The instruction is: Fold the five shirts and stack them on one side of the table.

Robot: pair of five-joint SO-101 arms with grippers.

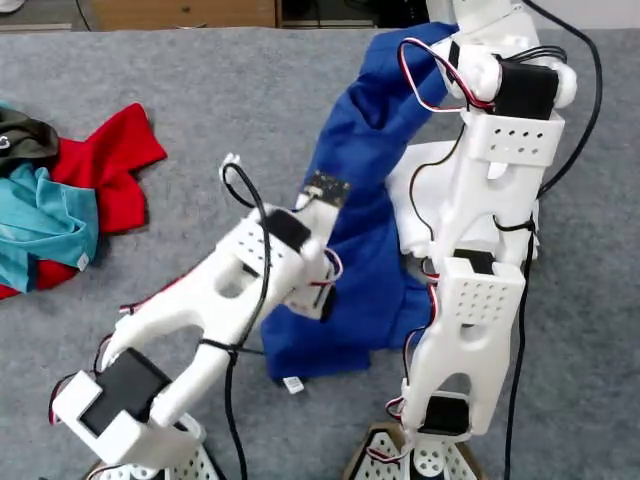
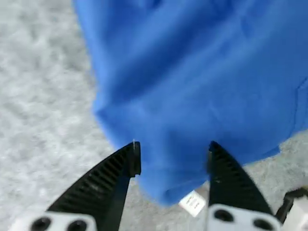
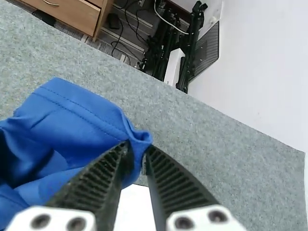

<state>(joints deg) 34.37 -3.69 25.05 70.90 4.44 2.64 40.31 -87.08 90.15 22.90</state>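
A blue shirt (image 1: 365, 190) lies crumpled at the table's middle, its far end lifted. My right gripper (image 3: 137, 149) is shut on a fold of that raised blue shirt (image 3: 72, 130). The right arm (image 1: 500, 130) stands over a white shirt (image 1: 420, 190) lying partly under the blue one. My left gripper (image 3: 173, 156) hangs open just above the blue shirt (image 2: 192, 82) near its hem, where a white tag (image 2: 192, 203) sticks out. The left arm (image 1: 270, 255) comes in from the near left. Red (image 1: 115, 160), teal (image 1: 45, 220) and dark (image 1: 25, 135) shirts lie heaped at the left edge.
Grey carpet-like cloth (image 1: 220, 90) covers the table. Bare cloth lies between the heap at the left and the blue shirt. A wooden drawer unit (image 3: 72, 12) and black stands with cables (image 3: 178, 38) are beyond the table's far edge.
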